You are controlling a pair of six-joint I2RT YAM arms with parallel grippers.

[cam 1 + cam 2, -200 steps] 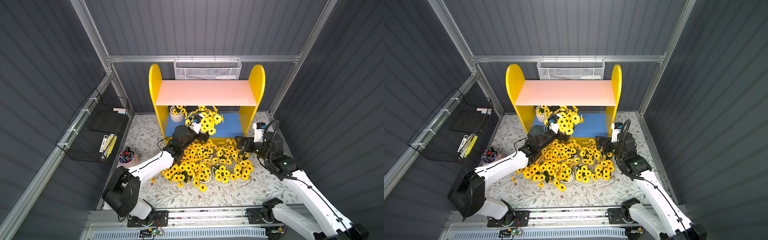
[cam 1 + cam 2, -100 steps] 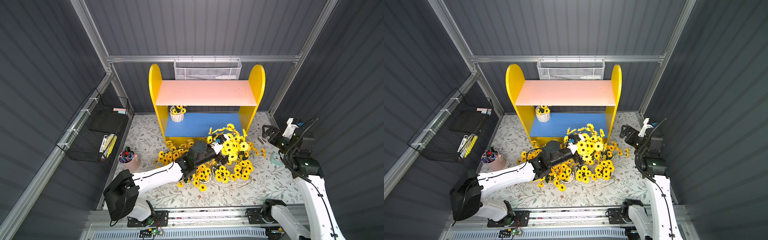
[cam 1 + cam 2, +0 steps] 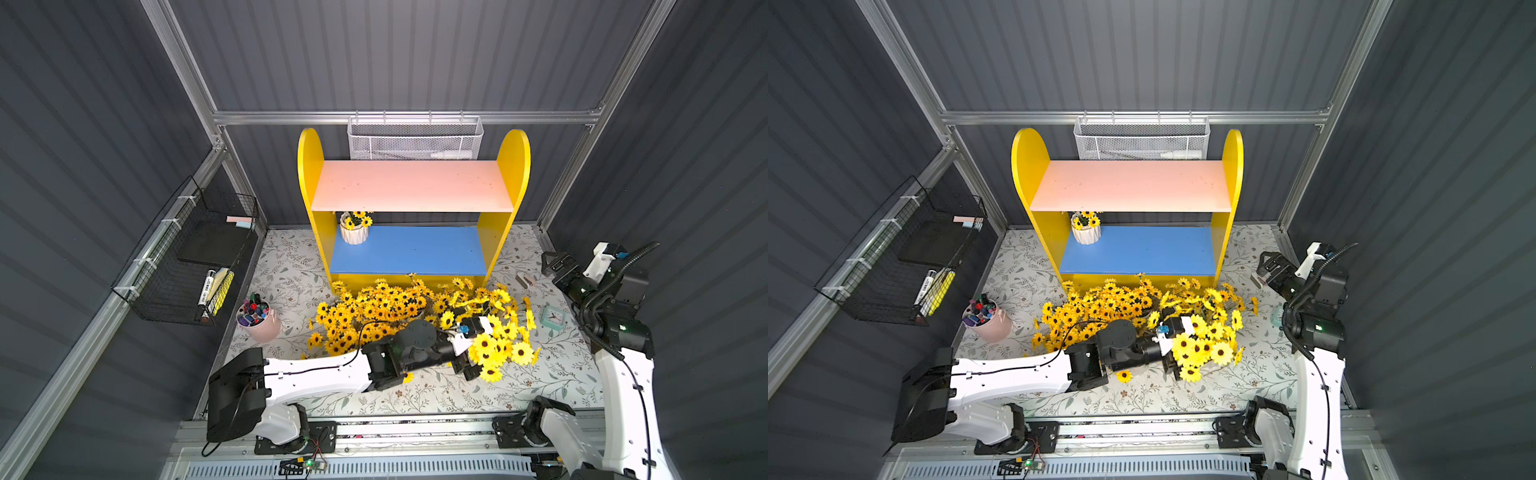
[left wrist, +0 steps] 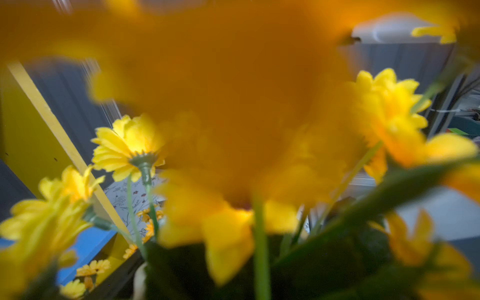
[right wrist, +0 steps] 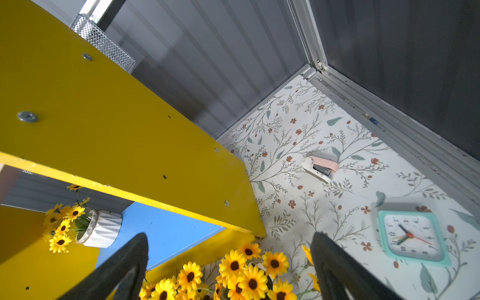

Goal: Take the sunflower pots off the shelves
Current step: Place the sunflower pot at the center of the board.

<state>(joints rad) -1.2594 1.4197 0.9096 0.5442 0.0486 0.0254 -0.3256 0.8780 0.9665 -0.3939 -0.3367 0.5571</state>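
The yellow shelves (image 3: 413, 195) stand at the back with a bare pink upper board. One sunflower pot (image 3: 354, 232) stands at the left end of the blue lower board, also seen in the right wrist view (image 5: 102, 230). Several sunflower pots (image 3: 382, 307) crowd the floor in front of the shelves. My left gripper (image 3: 473, 355) holds another sunflower pot (image 3: 500, 349), above the pile's front right; its blooms (image 4: 233, 104) fill the left wrist view and hide the jaws. My right gripper (image 3: 550, 264) hangs open and holds nothing, right of the shelves, with its fingers (image 5: 124, 265) wide apart.
A pink cup of markers (image 3: 255, 322) stands on the floor at the left. A black wire basket (image 3: 195, 266) hangs on the left wall, a white mesh basket (image 3: 413, 143) behind the shelves. A teal clock (image 3: 552, 318) and a pink stapler (image 3: 525, 279) lie at the right.
My left arm carried a sunflower pot from the blue board out to above the front right of the pile. My right arm drew back to the right, still open.
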